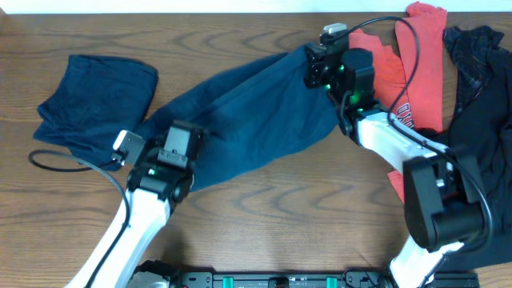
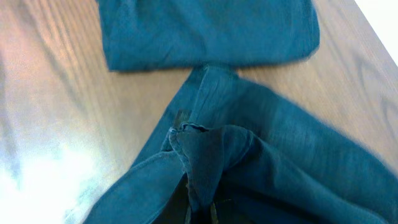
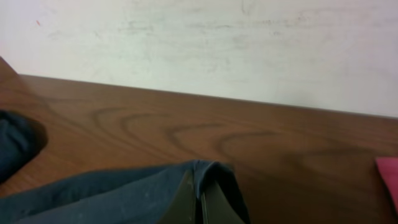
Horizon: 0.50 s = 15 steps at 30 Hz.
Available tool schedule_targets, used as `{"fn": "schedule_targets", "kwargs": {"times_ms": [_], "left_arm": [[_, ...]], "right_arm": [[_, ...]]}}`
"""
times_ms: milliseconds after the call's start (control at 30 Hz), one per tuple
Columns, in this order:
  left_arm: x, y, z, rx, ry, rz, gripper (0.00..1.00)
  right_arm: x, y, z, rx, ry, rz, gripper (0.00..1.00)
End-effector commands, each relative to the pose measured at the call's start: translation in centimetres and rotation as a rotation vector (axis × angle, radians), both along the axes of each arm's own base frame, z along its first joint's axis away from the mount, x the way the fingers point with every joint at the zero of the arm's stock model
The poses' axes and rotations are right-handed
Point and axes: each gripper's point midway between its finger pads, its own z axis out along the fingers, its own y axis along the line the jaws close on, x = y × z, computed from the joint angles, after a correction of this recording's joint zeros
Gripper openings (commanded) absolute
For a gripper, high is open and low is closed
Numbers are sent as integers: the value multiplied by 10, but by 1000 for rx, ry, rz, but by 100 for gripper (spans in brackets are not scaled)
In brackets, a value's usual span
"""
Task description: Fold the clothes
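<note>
Left gripper (image 2: 200, 208) is pinching a bunched corner of the navy garment (image 1: 256, 120); right gripper (image 3: 200, 199) is clamping its far hem. Cloth is spanning between them, probably to spread it flat before folding. Folded navy piece (image 2: 205, 31) is lying just ahead of the left gripper.

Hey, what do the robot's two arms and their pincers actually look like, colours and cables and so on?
Both arms have white tube links and chunky black joint housings with small green lights: left arm, right arm. A small white camera box sits at each wrist, trailing a thin black cable. The left pincer and right pincer have dark, narrow fingers.
</note>
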Motion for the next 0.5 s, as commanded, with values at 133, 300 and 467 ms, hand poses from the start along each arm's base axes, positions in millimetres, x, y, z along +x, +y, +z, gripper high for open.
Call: {"fn": "schedule_targets", "kwargs": {"times_ms": [133,300,467], "left_arm": [[33,42,-11,138,2,48,6],[36,53,-27,101,30,73,6],[36,52,-37,87,67,53,30]], "right_arm": [[38,-8,2,-37,-71,-85,2],[58,14,2,-35,-102,-59,1],[74,30,-5,-44,-118,-43,27]]}}
